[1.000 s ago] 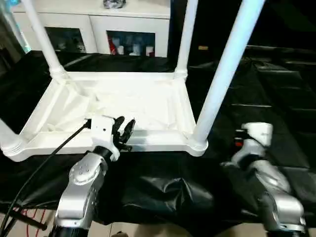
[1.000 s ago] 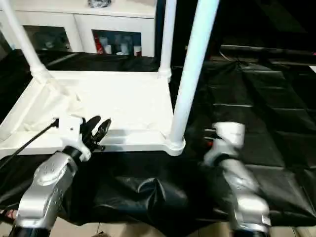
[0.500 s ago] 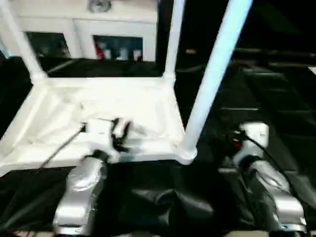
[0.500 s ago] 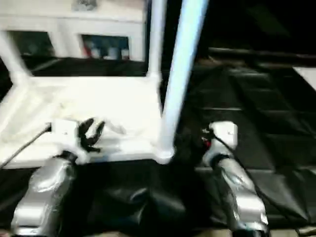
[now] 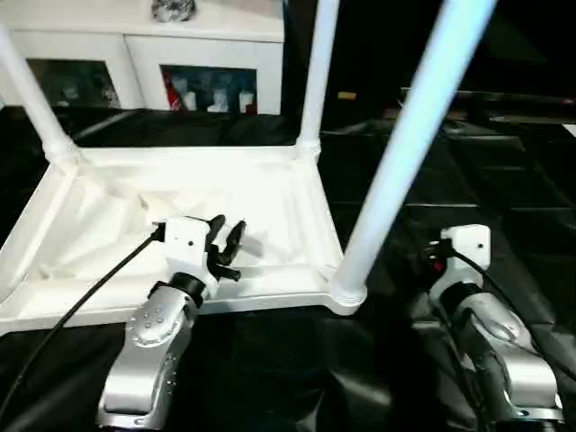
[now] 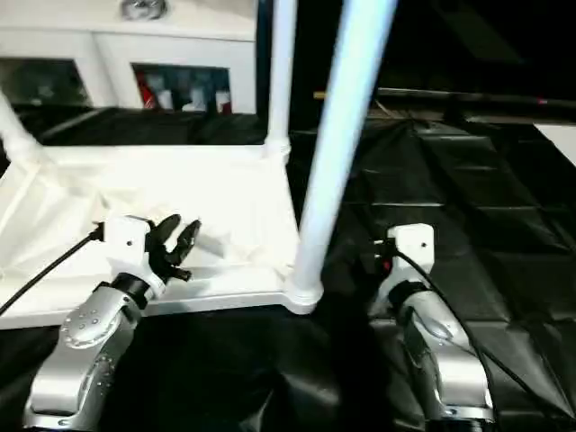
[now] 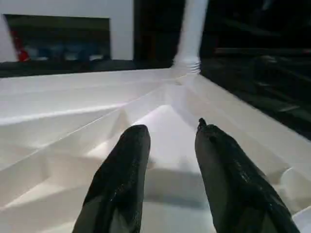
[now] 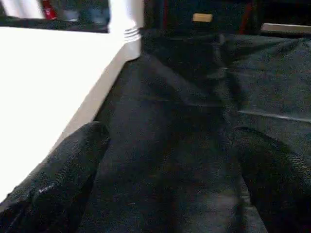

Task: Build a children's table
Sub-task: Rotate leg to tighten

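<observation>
Tabletop (image 5: 270,193) lies upside down mid-frame on black cloth (image 5: 504,189), three legs (image 5: 409,148) visibly socketed; the lower-left corner is cropped, so I can't tell about a fourth. Left gripper (image 7: 167,141) hovers over the ribbed underside, fingers apart and empty; right gripper (image 8: 170,145) spread wide over cloth beside the rim.

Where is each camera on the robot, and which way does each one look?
Left and right eye views: on the head, looking forward and down at the upside-down white plastic ribbed tabletop on black cloth; both silver forearms show.
Left wrist view: on the left wrist, looking along the open left gripper across the ribs to a far white tube leg.
Right wrist view: on the right wrist, looking past the open right gripper over cloth beside the tabletop's edge.
Shared: all show the tabletop.
</observation>
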Tool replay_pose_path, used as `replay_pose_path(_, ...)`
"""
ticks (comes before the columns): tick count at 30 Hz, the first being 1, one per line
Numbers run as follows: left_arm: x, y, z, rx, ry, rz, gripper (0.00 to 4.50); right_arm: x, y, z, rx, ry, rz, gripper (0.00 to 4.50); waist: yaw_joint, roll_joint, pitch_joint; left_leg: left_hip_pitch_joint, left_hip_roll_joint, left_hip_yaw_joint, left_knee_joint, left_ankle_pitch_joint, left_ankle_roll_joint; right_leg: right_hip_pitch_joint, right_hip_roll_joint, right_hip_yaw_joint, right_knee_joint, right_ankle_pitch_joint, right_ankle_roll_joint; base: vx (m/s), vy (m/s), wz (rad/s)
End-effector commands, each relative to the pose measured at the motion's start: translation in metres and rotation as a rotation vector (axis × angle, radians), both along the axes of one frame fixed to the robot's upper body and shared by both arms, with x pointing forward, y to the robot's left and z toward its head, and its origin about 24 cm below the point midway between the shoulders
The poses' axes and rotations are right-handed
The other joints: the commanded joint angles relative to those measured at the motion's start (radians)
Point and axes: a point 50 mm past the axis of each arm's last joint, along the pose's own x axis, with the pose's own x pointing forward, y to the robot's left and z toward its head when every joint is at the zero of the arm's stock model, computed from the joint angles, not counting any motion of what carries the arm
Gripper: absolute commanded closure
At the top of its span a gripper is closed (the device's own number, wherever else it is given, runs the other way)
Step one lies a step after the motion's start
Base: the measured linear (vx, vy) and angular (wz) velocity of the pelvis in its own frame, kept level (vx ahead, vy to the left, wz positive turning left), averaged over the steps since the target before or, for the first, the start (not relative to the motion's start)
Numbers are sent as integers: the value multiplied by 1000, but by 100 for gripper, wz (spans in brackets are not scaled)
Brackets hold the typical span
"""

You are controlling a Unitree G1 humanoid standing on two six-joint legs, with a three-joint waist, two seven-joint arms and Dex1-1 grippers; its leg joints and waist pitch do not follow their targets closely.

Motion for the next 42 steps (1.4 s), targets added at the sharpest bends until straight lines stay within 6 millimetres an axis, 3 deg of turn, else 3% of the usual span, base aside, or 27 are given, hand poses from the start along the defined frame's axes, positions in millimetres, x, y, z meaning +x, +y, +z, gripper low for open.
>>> replay_pose_path(1, -1, -4, 4, 2, -15, -52, 266, 2, -2, 2, -13, -13, -1, 0, 3, 1, -56, 2, 80, -25, -59, 385, 141, 52, -98, 61, -34, 534, -229, 0, 0, 0)
replay_pose_path(2, -1, -6, 4, 13, -25, -83, 266, 2, -2, 3, -16, -15, 4, 0, 5, 4, -46, 6, 87, -21, -71, 234, 127, 47, -106, 61, -53, 373, -242, -56, 8, 2)
replay_pose_path(3, -1, -9, 5, 21, -32, -127, 266, 2, -3, 4, -21, -20, 13, 0, 4, 5, -41, 7, 90, -20, -77, 165, 116, 47, -110, 62, -60, 300, -248, -56, 8, 2)
replay_pose_path(4, -2, -11, 5, 25, -30, -163, 266, 2, -3, 4, -25, -23, 22, 0, 5, 8, -35, 10, 97, -21, -88, 57, 85, 49, -116, 62, -72, 172, -248, -69, 5, 2)
replay_pose_path(8, -1, -20, 1, 57, 8, -344, 266, 3, -9, 9, -42, -35, 69, 0, 3, 12, -26, 19, 96, -4, -104, -112, 6, 38, -113, 66, -94, -35, -211, -79, 6, 2)
replay_pose_path(9, 1, -25, 3, 41, 31, -446, 236, 5, -15, 12, -55, -38, 100, 0, 2, 13, -27, 18, 95, -3, -104, -119, 1, 38, -114, 66, -94, -44, -208, -75, 9, 3)
replay_pose_path(10, 2, -26, 3, 42, 34, -477, 236, 5, -17, 13, -58, -37, 110, 0, 2, 16, -26, 18, 92, -1, -106, -129, -2, 37, -114, 67, -97, -64, -204, -71, 6, 3)
replay_pose_path(11, 6, -31, 6, 58, 34, -572, 231, 5, -23, 17, -84, -35, 148, 0, 4, 11, -25, 19, 89, 3, -107, -146, -2, 32, -113, 68, -104, -99, -197, -65, 5, 4)
replay_pose_path(17, 20, -43, 2, 186, 101, -800, 189, 0, -34, 23, -154, -11, 315, 0, 4, 19, -30, 9, 88, 7, -105, -115, 20, 31, -115, 66, -107, -106, -189, -20, 2, 1)
replay_pose_path(21, 26, -43, -1, 236, 152, -893, 189, -8, -36, 26, -160, 9, 425, 0, 4, 19, -38, 1, 90, 7, -98, -36, 53, 39, -119, 64, -90, 42, -224, 0, 0, 0)
replay_pose_path(22, 29, -44, -2, 250, 161, -917, 189, -11, -36, 28, -154, 28, 468, 0, 3, 30, -39, 0, 89, 5, -97, -25, 60, 38, -118, 63, -88, 61, -231, 0, 0, 0)
replay_pose_path(23, 32, -45, -2, 255, 169, -931, 217, -14, -37, 29, -155, 38, 502, 0, 5, 23, -43, 0, 89, 7, -92, 3, 85, 42, -118, 64, -84, 120, -247, 0, 0, 0)
replay_pose_path(24, 36, -45, -2, 263, 171, -940, 217, -16, -37, 31, -159, 44, 530, 0, 6, 26, -43, -1, 86, 9, -91, 10, 95, 42, -116, 63, -85, 133, -252, 0, 0, 0)
replay_pose_path(25, 39, -46, -2, 270, 168, -942, 225, -18, -37, 31, -167, 50, 549, 0, 7, 23, -43, -2, 85, 9, -89, 6, 108, 43, -117, 62, -87, 137, -256, 0, 0, 0)
replay_pose_path(26, 42, -46, -2, 274, 171, -942, 231, -20, -37, 32, -175, 60, 569, 0, 8, 27, -45, -1, 86, 9, -88, 10, 109, 43, -119, 62, -85, 141, -259, 0, 0, 0)
replay_pose_path(28, 48, -47, -3, 282, 173, -953, 257, -24, -37, 31, -188, 88, 606, 0, 10, 24, -41, -4, 88, 9, -90, 6, 116, 42, -120, 61, -88, 129, -261, 0, 0, 0)
replay_pose_path(29, 49, -47, -4, 285, 183, -966, 266, -27, -37, 30, -187, 101, 628, 0, 10, 29, -41, -2, 90, 9, -90, -17, 112, 41, -120, 60, -92, 94, -263, 0, 0, 0)
replay_pose_path(32, 53, -47, -6, 298, 197, -987, 297, -31, -36, 30, -164, 121, 663, 0, 9, 26, -40, -3, 92, 8, -92, -31, 111, 41, -122, 60, -93, 68, -267, 0, 0, 0)
replay_pose_path(33, 53, -47, -7, 298, 201, -999, 297, -32, -36, 31, -157, 121, 666, 0, 10, 35, -41, -2, 95, 6, -92, -33, 108, 40, -124, 60, -92, 67, -272, 0, 0, 0)
replay_pose_path(35, 55, -48, -8, 292, 222, -1038, 317, -34, -35, 32, -148, 133, 687, 0, 8, 29, -38, -1, 92, 9, -93, -39, 108, 38, -121, 60, -98, 54, -277, 0, 0, 0)
replay_pose_path(36, 55, -48, -8, 288, 232, -1053, 331, -35, -35, 33, -146, 140, 697, 0, 10, 37, -40, 0, 94, 8, -92, -41, 105, 38, -123, 61, -95, 54, -278, 0, 0, 0)
replay_pose_path(38, 58, -49, -7, 278, 238, -1074, 341, -36, -35, 33, -148, 148, 708, 0, 10, 32, -38, 0, 95, 8, -94, -42, 103, 38, -123, 61, -96, 57, -279, 0, 0, 0)
replay_pose_path(39, 58, -49, -7, 273, 239, -1080, 346, -36, -35, 33, -150, 148, 710, 0, 12, 33, -39, 0, 96, 7, -95, -43, 101, 39, -125, 61, -95, 57, -281, 0, 0, 0)
replay_pose_path(40, 59, -50, -7, 272, 240, -1088, 352, -36, -35, 33, -151, 148, 712, 0, 12, 41, -40, -1, 96, 6, -93, -42, 100, 39, -127, 61, -94, 64, -286, 0, 0, 0)
replay_pose_path(42, 59, -50, -8, 280, 244, -1107, 380, -37, -34, 33, -151, 150, 713, 0, 10, 37, -40, -2, 97, 6, -94, -44, 100, 41, -126, 61, -94, 82, -292, 0, 0, 0)
